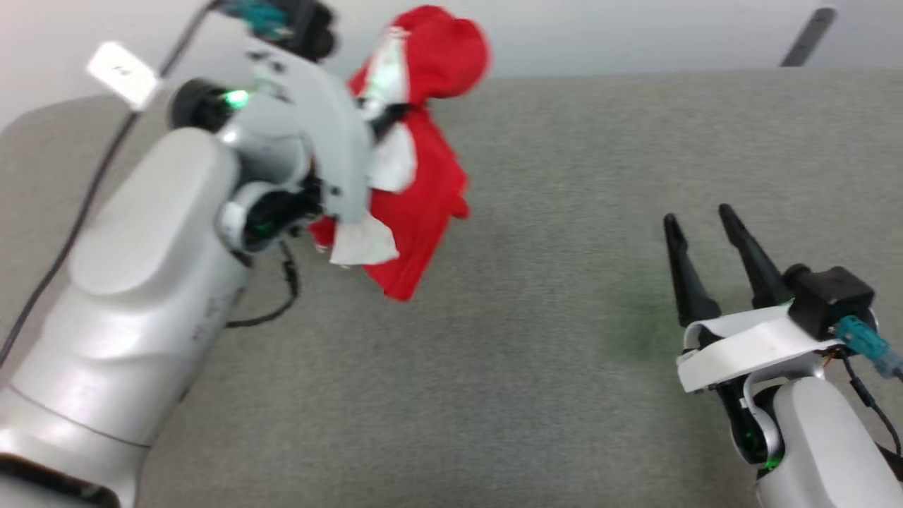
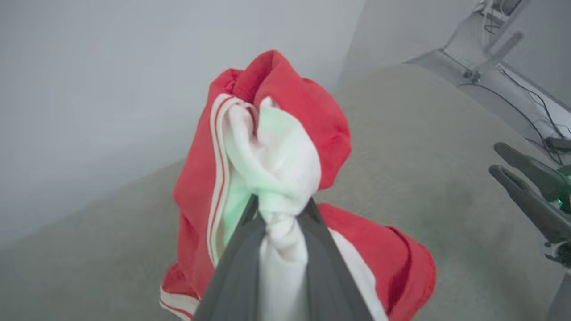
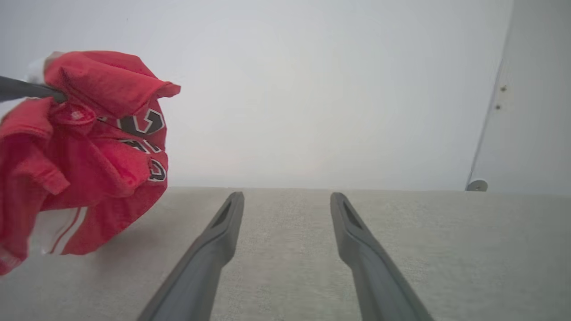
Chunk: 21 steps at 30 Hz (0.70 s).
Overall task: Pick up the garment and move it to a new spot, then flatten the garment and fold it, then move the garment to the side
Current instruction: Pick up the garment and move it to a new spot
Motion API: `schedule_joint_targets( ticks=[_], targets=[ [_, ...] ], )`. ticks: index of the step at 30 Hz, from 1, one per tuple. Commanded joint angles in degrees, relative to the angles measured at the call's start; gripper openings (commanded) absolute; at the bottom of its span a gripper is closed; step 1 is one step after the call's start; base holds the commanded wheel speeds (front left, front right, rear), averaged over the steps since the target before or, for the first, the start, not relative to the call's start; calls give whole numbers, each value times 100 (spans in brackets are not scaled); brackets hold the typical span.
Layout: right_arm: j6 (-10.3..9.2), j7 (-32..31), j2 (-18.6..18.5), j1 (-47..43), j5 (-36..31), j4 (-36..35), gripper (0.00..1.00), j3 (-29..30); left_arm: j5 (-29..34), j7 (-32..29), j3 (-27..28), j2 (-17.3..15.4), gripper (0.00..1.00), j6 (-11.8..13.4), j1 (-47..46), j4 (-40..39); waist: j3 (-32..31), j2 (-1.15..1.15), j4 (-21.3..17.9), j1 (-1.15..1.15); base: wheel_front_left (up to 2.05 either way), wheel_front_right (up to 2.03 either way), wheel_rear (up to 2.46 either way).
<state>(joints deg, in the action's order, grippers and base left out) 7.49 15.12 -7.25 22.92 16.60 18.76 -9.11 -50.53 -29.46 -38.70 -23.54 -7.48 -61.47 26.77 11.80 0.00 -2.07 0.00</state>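
The garment (image 1: 423, 197), a red shirt with white sleeves and striped trim, hangs bunched in the air above the far left of the grey table (image 1: 564, 353). My left gripper (image 1: 386, 114) is shut on it. In the left wrist view its dark fingers (image 2: 321, 240) pinch a twisted white part of the garment (image 2: 285, 147). From the right wrist, the garment (image 3: 89, 156) shows black lettering with white outlines, and its lowest folds hang close to the table. My right gripper (image 1: 697, 215) stands open and empty low at the right, well away from the cloth; its fingers (image 3: 214, 240) are spread over bare table.
A black cable (image 1: 85, 204) trails along my left arm, with a white tag (image 1: 120, 70) near its top. A dark bar (image 1: 808, 35) leans beyond the table's far right edge. A metal stand with cables (image 2: 486, 53) is off the table. A pale wall is behind.
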Motion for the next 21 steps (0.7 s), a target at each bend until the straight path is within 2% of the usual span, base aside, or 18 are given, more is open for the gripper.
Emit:
schedule_joint_targets(
  ticks=[1, 5, 8, 14, 21],
  targets=[
    [0, 2, 6, -62, 14, -35, 100, 81, -37, -27, -95, 38, 0, 8, -73, -100, 67, 0, -450, 0, 0, 0, 0],
    [0, 2, 90, -143, 57, -171, 100, 487, 41, -261, -744, 222, 0, 8, -278, -392, 231, 0, -842, 0, 0, 0, 0],
    [0, 2, 147, -165, 109, -286, 100, 737, 110, -391, -1219, 417, 0, 8, -426, -307, 379, 0, -1154, 0, 0, 0, 0],
    [0, 2, 312, -267, 234, -390, 100, 990, 34, -378, -1920, 666, 0, 8, -541, 336, 647, 0, -1896, 0, 0, 0, 0],
    [0, 2, 425, -349, 386, -434, 100, 956, -388, -426, -2439, 694, 0, 8, -457, 1183, 920, 0, -2591, 0, 0, 0, 0]
  ],
)
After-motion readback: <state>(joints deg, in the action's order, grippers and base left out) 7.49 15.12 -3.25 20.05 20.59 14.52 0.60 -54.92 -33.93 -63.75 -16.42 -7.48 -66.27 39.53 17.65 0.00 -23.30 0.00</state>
